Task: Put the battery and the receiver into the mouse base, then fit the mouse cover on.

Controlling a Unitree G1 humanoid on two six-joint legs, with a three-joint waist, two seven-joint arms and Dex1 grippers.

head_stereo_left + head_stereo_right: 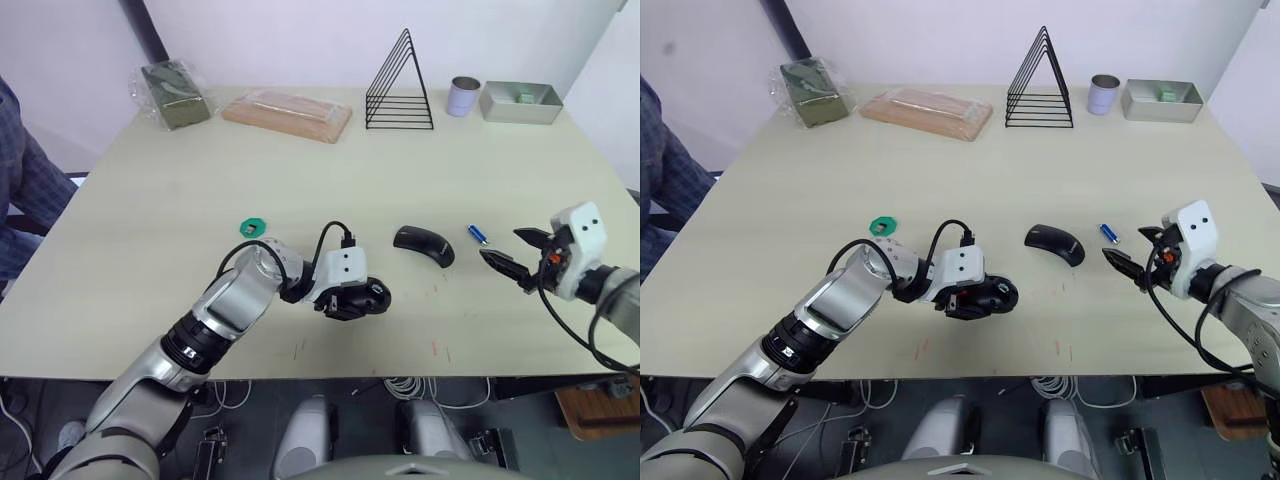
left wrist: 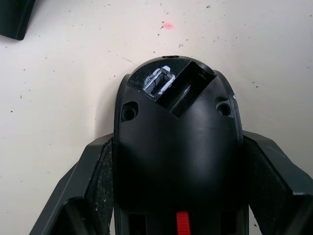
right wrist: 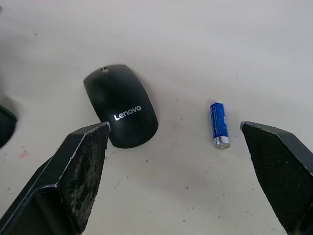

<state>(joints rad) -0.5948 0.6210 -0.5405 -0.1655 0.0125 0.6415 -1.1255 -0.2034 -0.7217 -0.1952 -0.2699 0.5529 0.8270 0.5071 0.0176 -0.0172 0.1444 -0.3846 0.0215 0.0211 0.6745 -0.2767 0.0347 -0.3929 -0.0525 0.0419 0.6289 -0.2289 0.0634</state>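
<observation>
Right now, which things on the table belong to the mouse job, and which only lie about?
For the job:
mouse base, between the left gripper fingers
mouse cover
battery, before the open right gripper

Lying about:
green disc
wire rack
metal cup
grey tray
wooden block
wrapped green packet

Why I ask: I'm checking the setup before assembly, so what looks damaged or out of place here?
The mouse base, held between the left gripper's fingers, shows whitish scuffing around its small slot. Red marks dot the table near it. The battery and mouse cover lie loose and look intact.
</observation>
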